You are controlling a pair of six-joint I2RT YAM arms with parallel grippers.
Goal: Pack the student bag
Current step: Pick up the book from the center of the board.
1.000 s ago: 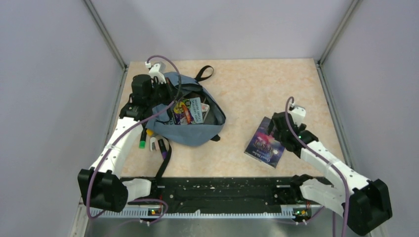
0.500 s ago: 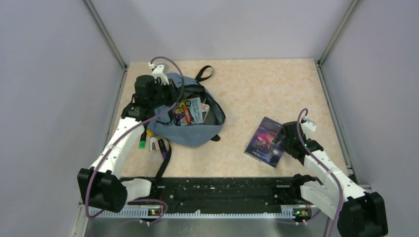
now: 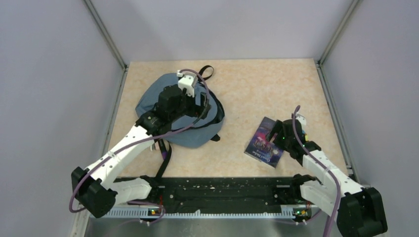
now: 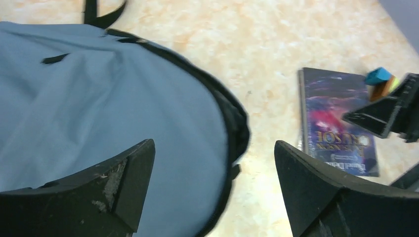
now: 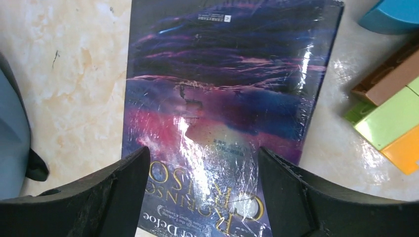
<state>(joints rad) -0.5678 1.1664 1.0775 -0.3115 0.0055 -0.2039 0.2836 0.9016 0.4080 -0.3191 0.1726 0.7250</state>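
Left gripper (image 4: 213,148) is standing with its two black fingers (image 4: 126,173) spread wide and nothing between them, hovering over the right half of the student bag (image 3: 153,96). Right gripper (image 5: 202,153) is likewise standing apart and empty, hanging just above a book (image 5: 222,89) that is lying flat well to the right of the bag.

The left arm is covering much of the bag in the top view, so the zipper line is showing only in part. Both wrist views are cutting off their own finger bases, and the left wrist view is blurring the bag's near edge. The book's lower title is running out of the right wrist frame.

The bag is lying at the rear left of the speckled beige table (image 3: 257,89). It is showing as a soft grey-blue fabric dome with a black arched rim and a black loop at its far edge. The book is wearing glossy film over a dark purple cover, catching glare. Beside the book, on the side away from the bag, rectangular blocks (image 5: 395,133) in teal, brown, green and orange are lying.

Compared with a second ago, the bag's mouth is no longer gaping: the flap is now covering the colourful contents, and the left gripper, then pressed together at the bag's left edge, is now parted.
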